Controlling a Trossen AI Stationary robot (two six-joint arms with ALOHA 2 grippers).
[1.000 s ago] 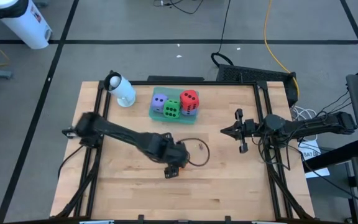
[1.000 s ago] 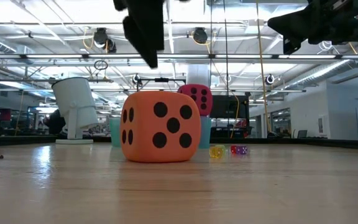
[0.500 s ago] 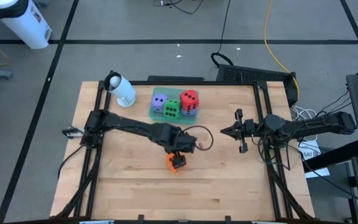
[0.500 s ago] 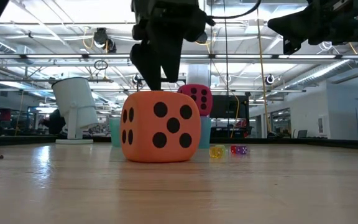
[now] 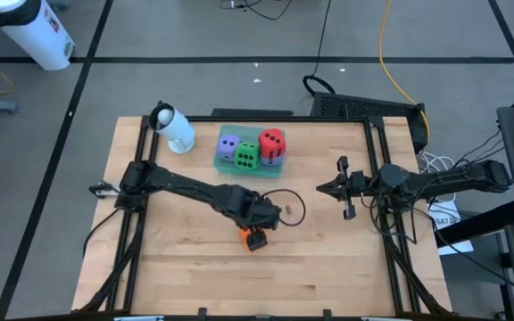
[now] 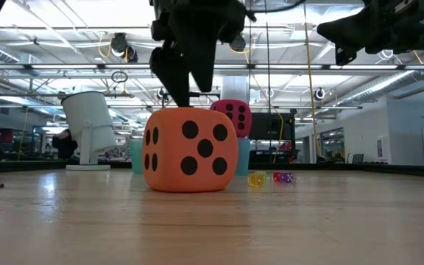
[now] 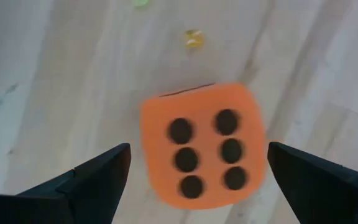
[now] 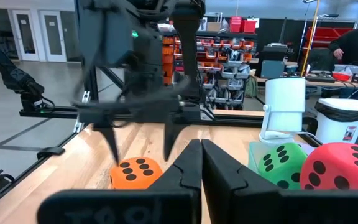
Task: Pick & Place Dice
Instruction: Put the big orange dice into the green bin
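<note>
The orange die (image 7: 202, 146) sits on the wood table with its six-pip face up, also seen in the low view (image 6: 190, 149). My left gripper (image 7: 197, 155) hangs open just above it, pointing down, one finger on each side (image 8: 138, 146). I cannot tell whether a fingertip meets the die's top. The green die (image 5: 246, 158), one light purple die (image 5: 228, 144) and the red die (image 5: 272, 141) are in the teal tray (image 5: 250, 171). The red die rests on the second purple die. My right gripper (image 5: 319, 188) waits shut above the table's right side.
A white cylinder-shaped device (image 5: 175, 129) stands at the far left corner, beside the tray. Two tiny translucent dice, one yellow (image 6: 257, 179) and one purple (image 6: 283, 177), lie on the wood past the orange die. A loose cable (image 5: 291, 212) loops near my left wrist.
My left gripper has come down over the orange die, ending with its fingers just above the top face. The die has stayed where it was. My right arm has kept still.
</note>
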